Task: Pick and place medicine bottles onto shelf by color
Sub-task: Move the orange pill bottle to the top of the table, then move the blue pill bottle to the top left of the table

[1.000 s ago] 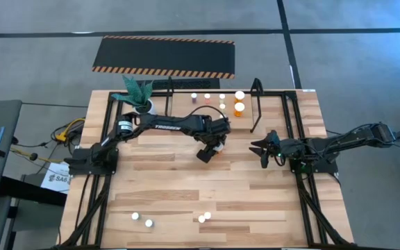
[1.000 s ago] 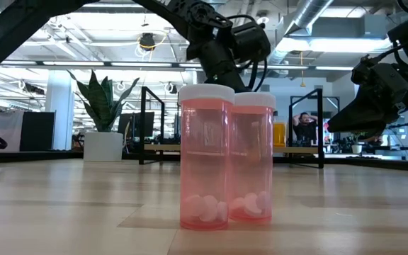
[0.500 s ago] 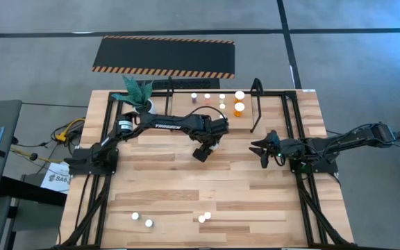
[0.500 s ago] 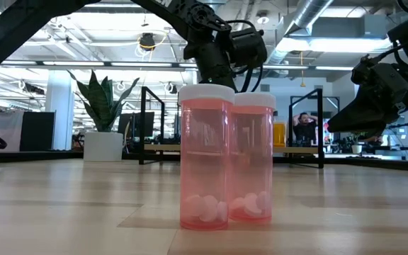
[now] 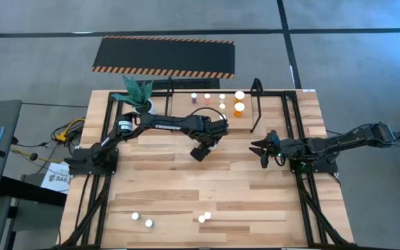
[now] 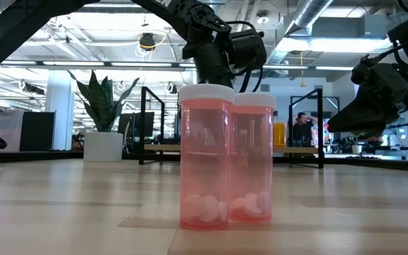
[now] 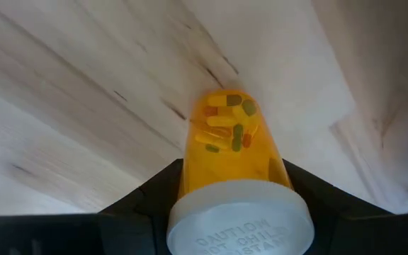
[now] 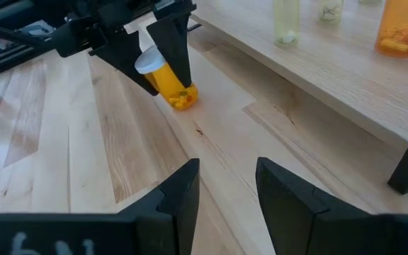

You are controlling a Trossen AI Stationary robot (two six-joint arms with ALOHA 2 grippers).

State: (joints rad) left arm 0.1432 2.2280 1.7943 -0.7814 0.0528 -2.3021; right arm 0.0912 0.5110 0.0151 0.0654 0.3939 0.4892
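clearly "caution" — embossed, mirrored — marks the orange bottle's (image 7: 230, 152) white cap (image 7: 239, 219).

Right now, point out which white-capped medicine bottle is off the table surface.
The orange pill bottle with a white cap, clamped tilted in the left end effector; the others stand on the wooden table or shelf.

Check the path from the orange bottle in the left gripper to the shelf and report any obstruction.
Nothing visible blocks it. The left gripper holds the orange bottle tilted above bare table, just in front of the shelf; the right gripper waits off to the side.
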